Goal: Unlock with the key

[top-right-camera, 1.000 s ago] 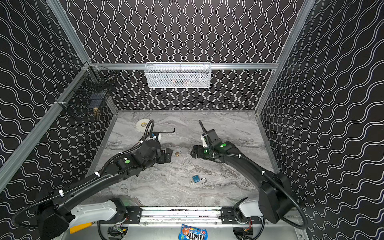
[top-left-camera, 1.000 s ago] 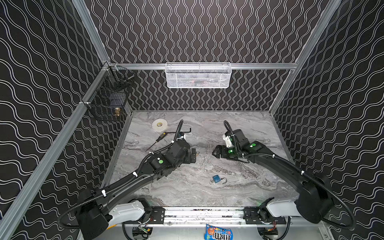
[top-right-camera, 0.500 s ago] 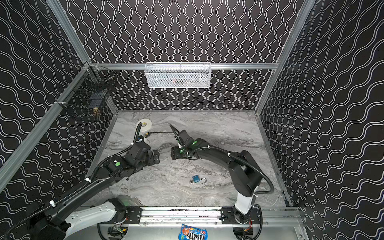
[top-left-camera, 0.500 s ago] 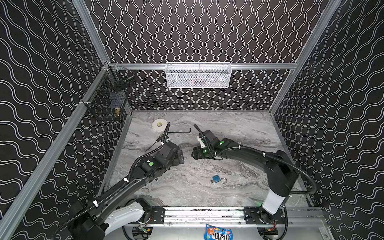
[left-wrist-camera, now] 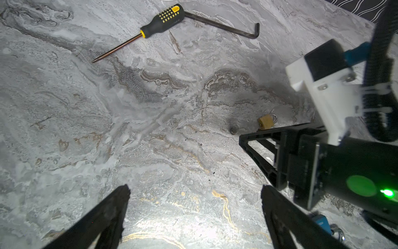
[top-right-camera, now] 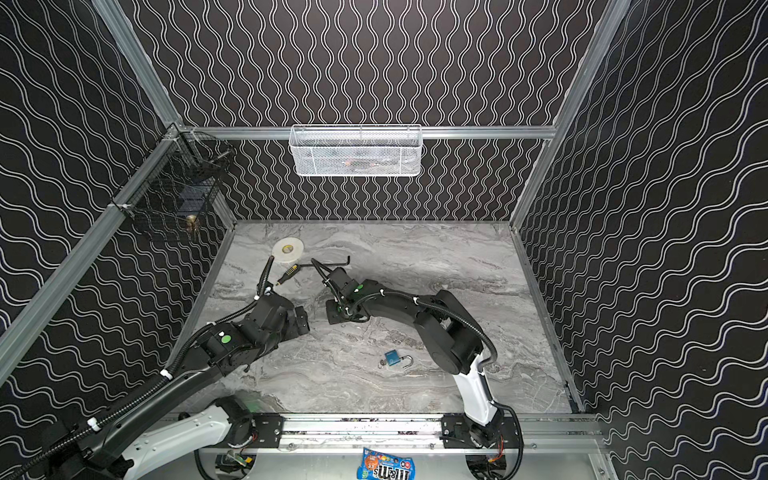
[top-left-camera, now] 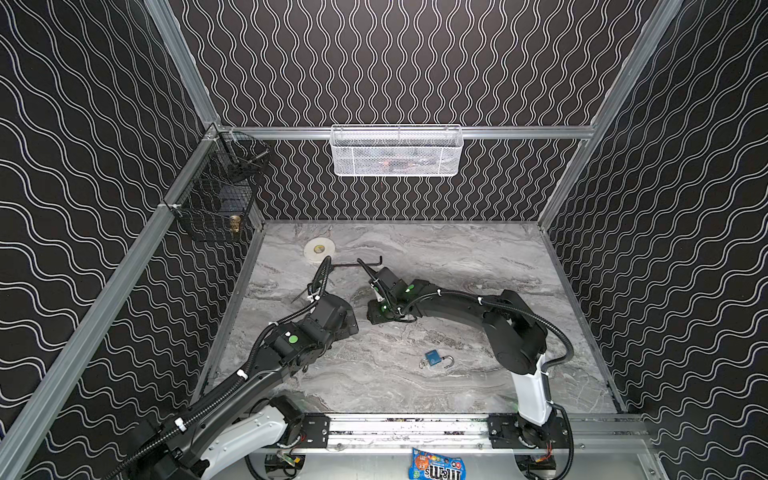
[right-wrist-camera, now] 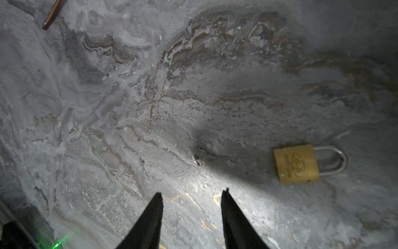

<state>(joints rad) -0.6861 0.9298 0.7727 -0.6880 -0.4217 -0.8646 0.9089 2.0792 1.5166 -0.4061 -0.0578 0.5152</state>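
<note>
Right wrist view: a small square brass padlock [right-wrist-camera: 296, 163] lies flat on the grey marbled worktop [right-wrist-camera: 107, 107], its silver shackle pushed home. A small silver key [right-wrist-camera: 200, 157] on a wire ring lies near the brass padlock, off the end of its body away from the shackle, not touching it. The right gripper [right-wrist-camera: 192, 191] points toward the key and stops short of it. Its jaws stand narrow, part-way apart, with nothing between them.

Left wrist view: the left gripper [left-wrist-camera: 195, 191] hovers over bare worktop with its jaws wide and empty. The right gripper's black finger [left-wrist-camera: 258, 140] sits just beside the brass padlock [left-wrist-camera: 266, 122]. A black-and-yellow-handled screwdriver [left-wrist-camera: 160, 21] and a black L-shaped hex key [left-wrist-camera: 221, 25], meeting at one end, lie well apart from the brass padlock.

Both top views: the two grippers nearly meet, tip toward tip. The brass padlock cannot be made out here. A small blue padlock [top-left-camera: 433, 358], shackle swung open, lies on the worktop.
</note>
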